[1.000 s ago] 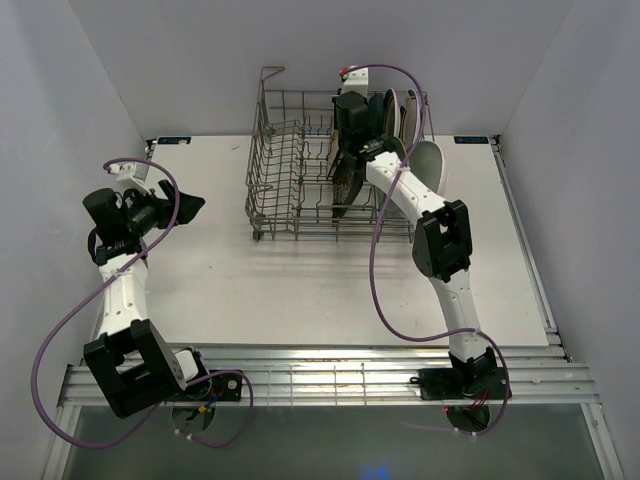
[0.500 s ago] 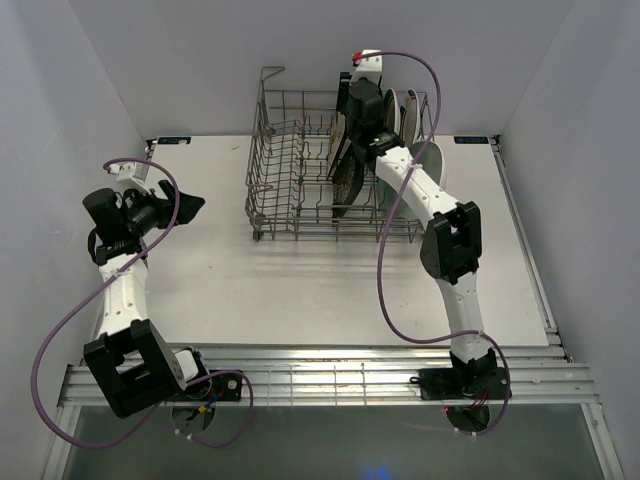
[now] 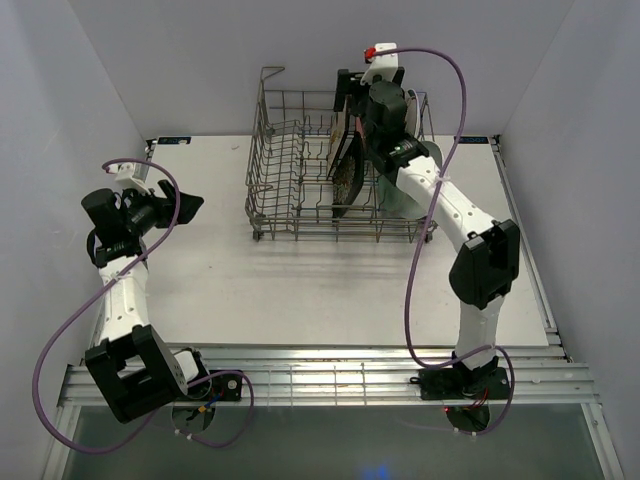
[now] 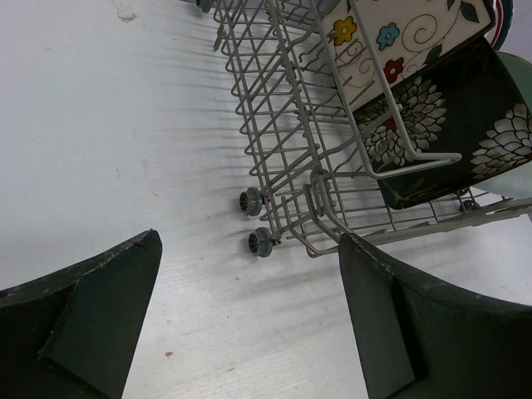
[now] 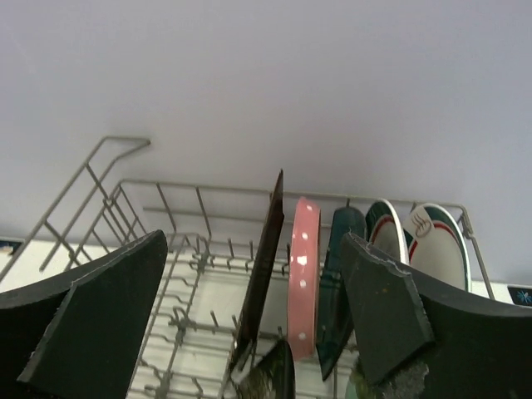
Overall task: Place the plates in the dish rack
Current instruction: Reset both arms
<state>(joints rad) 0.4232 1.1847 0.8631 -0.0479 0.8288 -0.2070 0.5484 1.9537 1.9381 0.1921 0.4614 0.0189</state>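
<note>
Upper centre of the top view: right claw (image 3: pixel 348 95) hangs above the dish rack (image 3: pixel 290 170), over its right half. On its wrist camera I see the fingers (image 5: pixel 91 324) spread wide with nothing between them. Plates stand on edge directly below, framed by the fingers: an edge-on dark plate (image 5: pixel 266 249), pattern unreadable, then pink dotted plate (image 5: pixel 303 270), dark teal plate (image 5: pixel 339 274), and two rimmed round plates (image 5: pixel 436 245) toward frame right. None touches the claw. Left claw (image 3: pixel 185 207), at left of frame, sits over the white surface (image 3: pixel 300 290), well apart from the rack, wide open, empty. Its camera shows the rack's lower corner at upper right, cream floral plate (image 4: pixel 391 41) upright beside dark floral plate (image 4: pixel 449 141).
</note>
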